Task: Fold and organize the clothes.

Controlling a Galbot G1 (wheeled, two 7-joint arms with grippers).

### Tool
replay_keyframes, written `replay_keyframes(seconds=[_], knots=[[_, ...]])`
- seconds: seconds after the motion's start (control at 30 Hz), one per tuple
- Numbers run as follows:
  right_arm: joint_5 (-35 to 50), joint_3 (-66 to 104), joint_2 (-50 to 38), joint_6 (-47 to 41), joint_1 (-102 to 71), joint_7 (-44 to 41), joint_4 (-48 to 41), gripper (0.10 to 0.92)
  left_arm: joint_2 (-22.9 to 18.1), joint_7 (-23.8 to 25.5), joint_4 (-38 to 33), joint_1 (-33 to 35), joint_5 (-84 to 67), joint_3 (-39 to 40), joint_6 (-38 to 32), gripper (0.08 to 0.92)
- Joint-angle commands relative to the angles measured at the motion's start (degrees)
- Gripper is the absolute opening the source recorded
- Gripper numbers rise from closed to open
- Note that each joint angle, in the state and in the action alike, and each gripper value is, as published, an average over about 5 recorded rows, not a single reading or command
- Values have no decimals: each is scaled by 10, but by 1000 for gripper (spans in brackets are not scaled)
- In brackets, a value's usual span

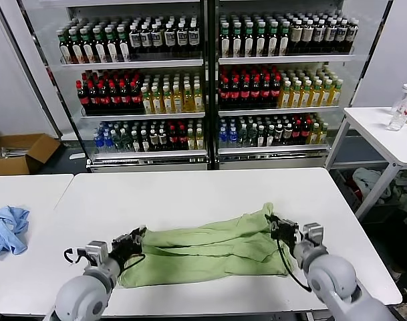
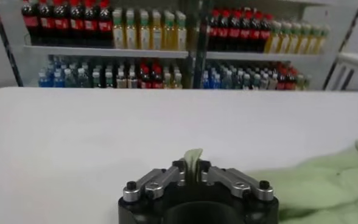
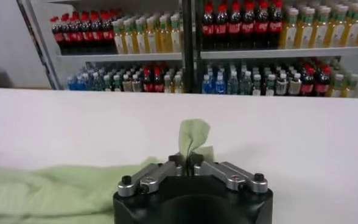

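The light green shirt (image 1: 210, 249) lies bunched and stretched in a long band across the front of the white table (image 1: 190, 194). Its collar and chest print are hidden in the folds. My left gripper (image 1: 131, 239) is shut on the shirt's left end; a tuft of green fabric (image 2: 192, 159) sticks up between its closed jaws. My right gripper (image 1: 278, 225) is shut on the shirt's right end, with a fold of fabric (image 3: 192, 136) standing up from its jaws. The rest of the shirt trails off beside each gripper in the left wrist view (image 2: 325, 182) and the right wrist view (image 3: 51, 189).
A light blue cloth (image 1: 6, 229) lies on the neighbouring table at the left. Shelves of bottles (image 1: 203, 80) stand behind the table. A small white side table (image 1: 383, 130) with bottles is at the right. A cardboard box (image 1: 23, 152) sits on the floor, far left.
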Motion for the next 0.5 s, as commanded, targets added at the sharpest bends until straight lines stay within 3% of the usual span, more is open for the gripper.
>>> replay_keyframes(seconds=[0.03,0.37,0.5], knots=[[-41,57,3,-4,-118,2,80,371,-42,-56,-17,70,171,4,-19,333],[-43,67,3,-4,-130,2,90,666,-60,-92,42,60,173,8,24,616],[-41,69,1,-4,-129,3,93,772,-54,-83,46,56,137,8,25,616]])
